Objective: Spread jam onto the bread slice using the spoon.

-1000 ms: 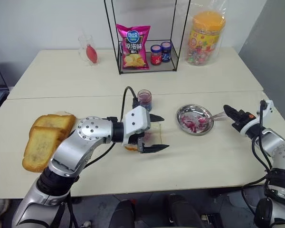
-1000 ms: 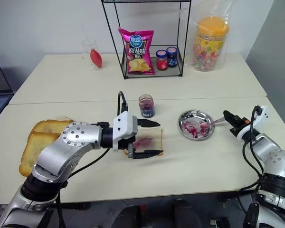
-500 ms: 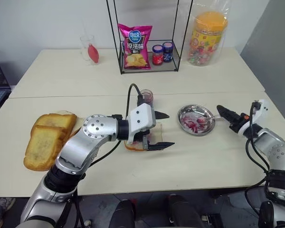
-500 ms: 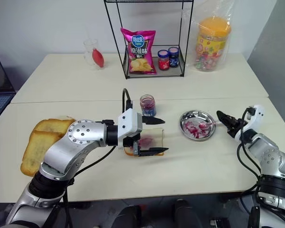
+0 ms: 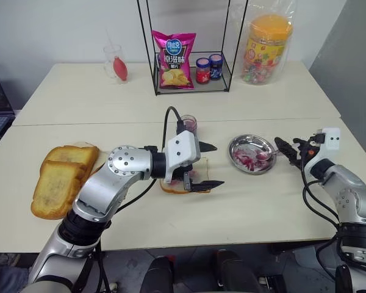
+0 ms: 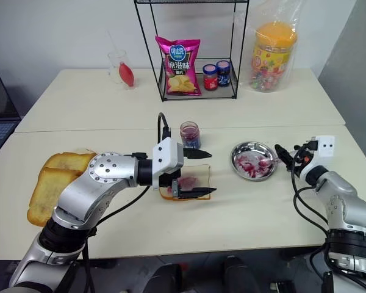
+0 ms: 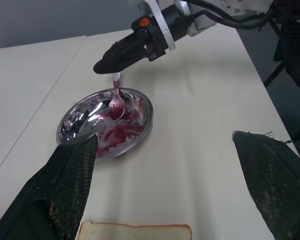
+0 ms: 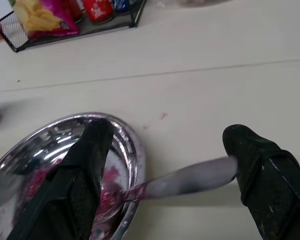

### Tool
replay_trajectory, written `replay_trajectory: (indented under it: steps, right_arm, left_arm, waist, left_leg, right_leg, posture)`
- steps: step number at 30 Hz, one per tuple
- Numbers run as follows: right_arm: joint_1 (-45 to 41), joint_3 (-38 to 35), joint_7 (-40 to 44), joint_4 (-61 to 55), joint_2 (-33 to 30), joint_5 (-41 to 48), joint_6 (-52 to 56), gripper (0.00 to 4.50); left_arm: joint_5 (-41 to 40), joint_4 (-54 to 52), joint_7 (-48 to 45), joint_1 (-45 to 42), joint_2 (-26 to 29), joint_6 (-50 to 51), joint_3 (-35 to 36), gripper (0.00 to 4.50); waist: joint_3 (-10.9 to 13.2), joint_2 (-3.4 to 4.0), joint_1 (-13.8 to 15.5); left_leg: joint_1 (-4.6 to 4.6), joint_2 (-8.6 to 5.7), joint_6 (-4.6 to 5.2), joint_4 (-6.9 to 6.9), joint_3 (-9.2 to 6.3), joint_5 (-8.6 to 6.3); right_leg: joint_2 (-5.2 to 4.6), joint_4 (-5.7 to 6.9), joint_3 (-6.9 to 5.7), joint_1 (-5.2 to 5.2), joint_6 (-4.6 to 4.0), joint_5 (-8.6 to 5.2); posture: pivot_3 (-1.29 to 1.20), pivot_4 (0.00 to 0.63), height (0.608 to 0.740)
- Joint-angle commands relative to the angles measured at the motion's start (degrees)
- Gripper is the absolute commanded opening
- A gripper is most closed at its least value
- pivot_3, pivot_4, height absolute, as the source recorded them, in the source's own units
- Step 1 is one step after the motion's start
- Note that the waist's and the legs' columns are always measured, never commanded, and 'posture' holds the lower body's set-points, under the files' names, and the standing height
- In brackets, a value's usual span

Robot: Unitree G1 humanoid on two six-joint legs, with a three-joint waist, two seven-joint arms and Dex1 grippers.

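The bread slice [image 6: 192, 181], pale with a purple smear, lies on the table between the two fingers of my left gripper [image 6: 198, 174]. That gripper is open and holds nothing. The jam jar [image 6: 189, 134] stands just behind it. The spoon [image 7: 116, 100] rests with its smeared bowl in a steel dish [image 6: 238, 149] and its handle over the dish's right rim. My right gripper [image 6: 285, 154] is open at the handle's end, one finger on each side of the handle [image 8: 185, 181], not clamping it.
Thick toasted slices [image 5: 58, 177] are stacked at the table's left. At the back stand a wire rack [image 5: 183, 52] with a chip bag and two lidded jars, a candy jar [image 5: 265, 49] and a glass [image 5: 114, 63].
My right gripper has opened and rolled, letting go of the spoon's handle. The spoon stays in the dish. The left arm has not moved.
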Motion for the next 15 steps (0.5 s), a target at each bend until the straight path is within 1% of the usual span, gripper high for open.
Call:
replay_trajectory:
  steps: [1,4,7,10,15]
  right_arm:
    - [0.7,-0.6,2.2,-3.8,-0.4,0.7,-1.0,3.89]
    - [1.5,0.5,2.2,-4.4,-0.8,-1.4,-2.1,3.89]
    - [1.1,-0.6,1.2,-3.9,0.0,-1.7,-3.2,3.89]
    - [0.2,-2.0,-0.3,-3.5,0.1,-3.0,-7.0,3.89]
    - [2.2,-1.3,4.3,-9.7,-2.3,-1.2,-6.9,3.89]
  left_arm:
    - [-0.2,-1.6,0.2,-0.2,0.1,-0.7,1.4,4.50]
    - [-0.1,-1.6,0.3,-0.1,0.1,-0.8,1.4,4.50]
    - [0.0,-1.5,0.4,-0.1,0.1,-0.8,1.5,4.50]
    - [-0.3,-1.3,1.2,0.6,0.6,-0.9,3.4,4.50]
    - [-0.6,-1.9,2.0,3.8,4.6,-0.2,9.1,4.50]
  waist:
    - [0.0,0.00,0.0]
    - [0.0,0.00,0.1]
    - [0.0,0.00,0.1]
    - [0.0,0.00,0.2]
    - [0.0,0.01,0.1]
  left_leg:
    - [0.00,0.00,0.00,0.00,0.00,0.00]
    - [0.00,0.00,0.00,0.00,-0.01,0.00]
    - [0.00,0.00,0.00,0.00,-0.01,0.00]
    - [0.00,0.00,0.00,0.04,-0.01,0.00]
    - [0.02,0.01,0.00,0.03,-0.01,0.00]
  right_leg:
    - [0.00,0.00,0.00,0.00,0.00,0.00]
    - [0.00,0.00,0.00,0.00,0.00,0.00]
    - [-0.01,0.00,0.00,0.00,0.00,0.00]
    - [-0.01,0.02,0.00,0.01,0.00,0.01]
    - [0.00,0.02,-0.01,0.01,0.00,0.01]
  posture:
    - [0.00,0.150,0.740]
    - [0.00,0.150,0.740]
    - [0.00,0.150,0.740]
    - [0.00,0.150,0.740]
    - [0.00,0.150,0.740]
